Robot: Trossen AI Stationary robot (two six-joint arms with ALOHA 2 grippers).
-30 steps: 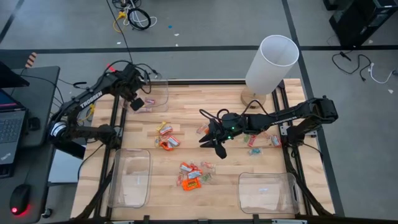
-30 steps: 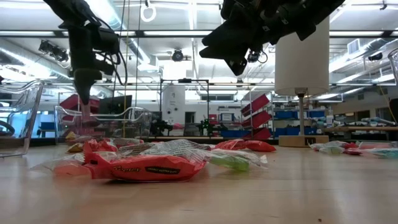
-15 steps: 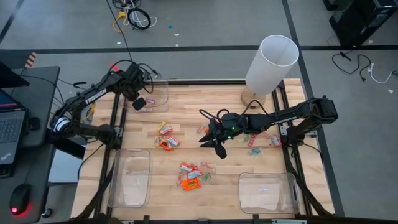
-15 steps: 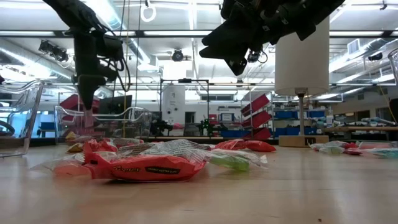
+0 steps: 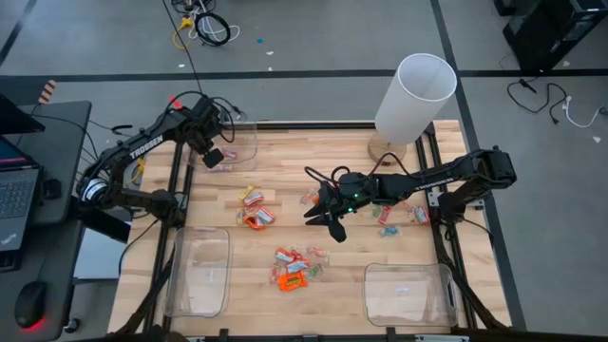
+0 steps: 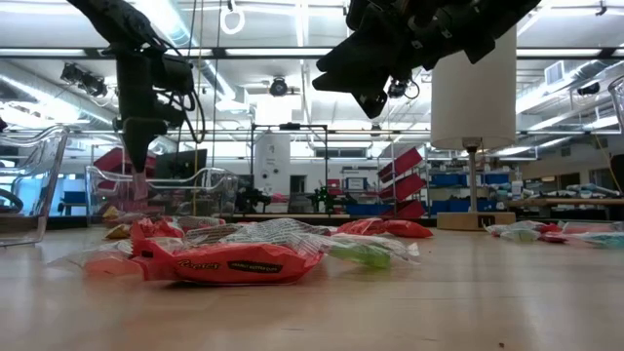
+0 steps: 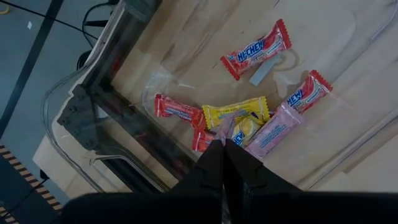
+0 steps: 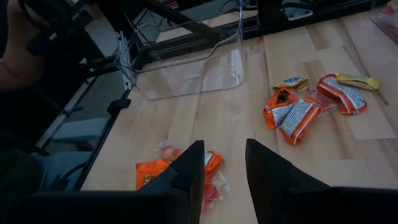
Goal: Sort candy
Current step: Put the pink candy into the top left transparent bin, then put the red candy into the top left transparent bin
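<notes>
Candy lies in loose clusters on the wooden table: an orange group (image 5: 255,211), a near group (image 5: 294,268) and scattered pieces at the right (image 5: 385,215). My left gripper (image 7: 224,138) stands over the far-left clear bin (image 5: 237,150) and is shut on a small pink candy (image 6: 138,185). Red, yellow and pink candies (image 7: 239,115) lie on that bin's floor. My right gripper (image 8: 221,165) hovers open above the table's middle (image 5: 323,220), over an orange candy (image 8: 155,173), and touches nothing. My left gripper pinches a pale pink wrapper end (image 7: 227,122) between its two fingertips. The fingers come steeply from above, pointing down into the bin. The candy hangs just below the tips, over the candies on the bin's floor; whether it touches them I cannot tell.
Two more clear bins stand at the near left (image 5: 199,271) and near right (image 5: 408,293). A tall white cylinder (image 5: 413,95) on a wooden base stands at the far right. Bare wood lies between the candy clusters.
</notes>
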